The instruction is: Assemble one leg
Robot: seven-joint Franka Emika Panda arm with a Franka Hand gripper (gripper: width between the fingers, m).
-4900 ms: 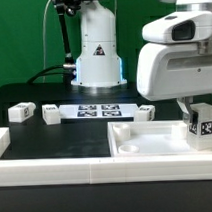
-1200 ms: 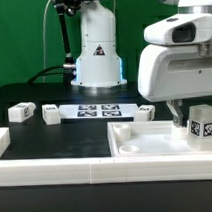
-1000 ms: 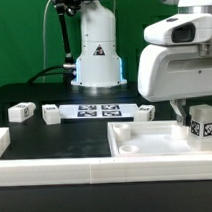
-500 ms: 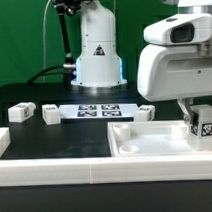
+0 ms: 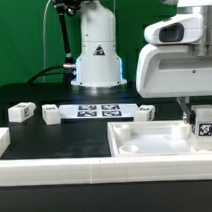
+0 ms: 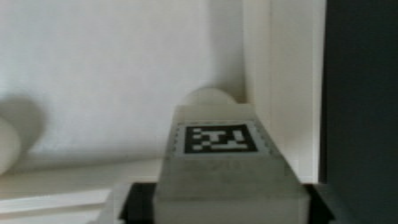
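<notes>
Overhead, the arm's bulky white wrist housing (image 5: pixel 177 56) fills the exterior view's right, with the fingers (image 5: pixel 203 128) hanging straight down from it over the near right corner of the large white tray-like piece (image 5: pixel 146 144). They are clamped on the leg (image 5: pixel 205 127), a small white block held upright just above or at that corner; whether its lower end touches the tray cannot be told. Its tag, a square black-and-white fiducial pattern, faces the exterior camera, and the wrist view shows another such tag on the leg (image 6: pixel 217 138) between the two dark finger pads (image 6: pixel 135 200), pressed against its sides. No readable writing shows on any tag.

Three more tagged white blocks rest on the black counter (image 5: pixel 55 136): two (image 5: pixel 21 113) (image 5: pixel 51 113) toward the exterior view's left and one (image 5: pixel 144 112) just behind the tray. The marker board (image 5: pixel 98 110) lies flat between them, before the arm's white base (image 5: pixel 98 54).
</notes>
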